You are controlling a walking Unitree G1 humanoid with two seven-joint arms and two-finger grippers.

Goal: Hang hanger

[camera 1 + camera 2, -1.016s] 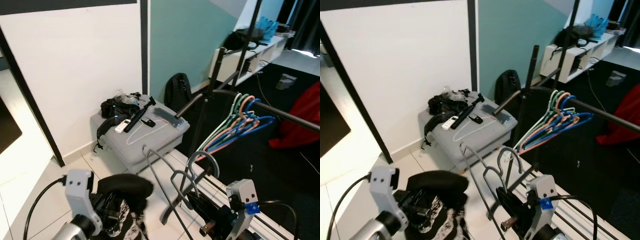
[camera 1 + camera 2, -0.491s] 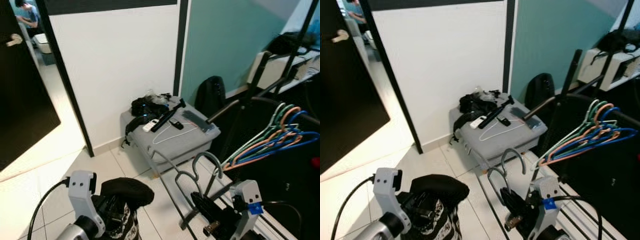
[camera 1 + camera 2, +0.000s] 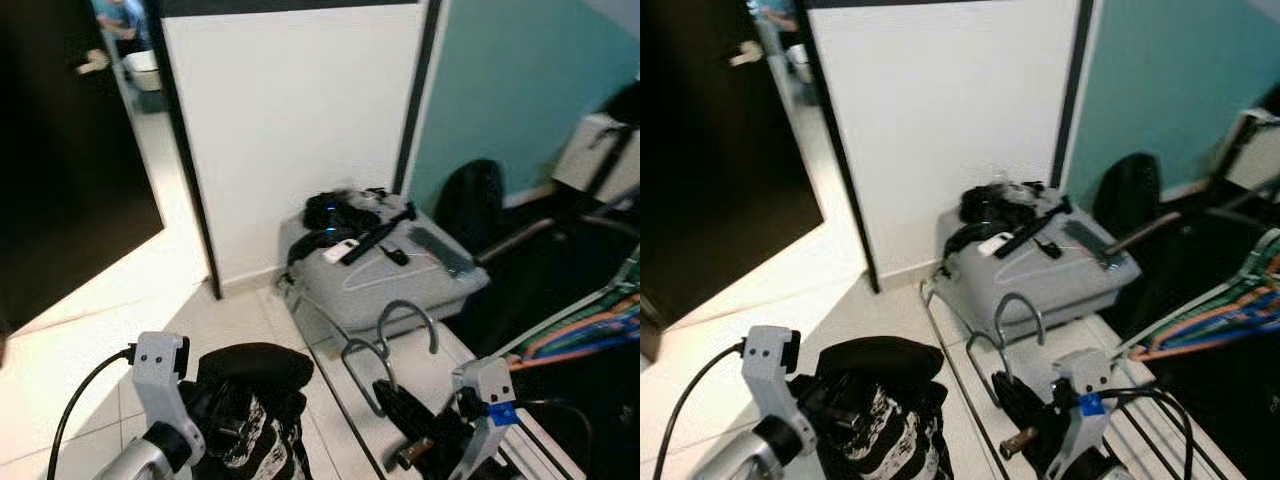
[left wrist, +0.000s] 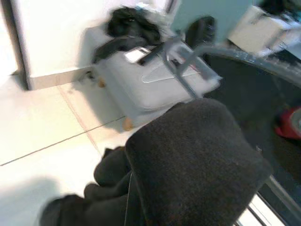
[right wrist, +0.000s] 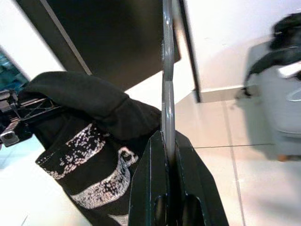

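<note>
In the head views, a grey metal hanger (image 3: 385, 345) is held low at the right, its hook curving upward and its wire running down toward the right gripper (image 3: 400, 415). A black garment with white print (image 3: 250, 410) is draped over the left gripper (image 3: 225, 425); whether those fingers are parted cannot be told. Behind, a grey footstool stands on the tiled floor (image 3: 100, 330) against a white wall, with dark straps and small items on its top. Coloured hangers (image 3: 590, 330) are seen at the right edge.

In the left wrist view, the black garment covers the foreground, the footstool beyond it.

In the right wrist view, the right gripper's fingers (image 5: 153, 183) are closed on the hanger's wire (image 5: 168, 84), which runs straight away along them; the garment lies beside it.
</note>
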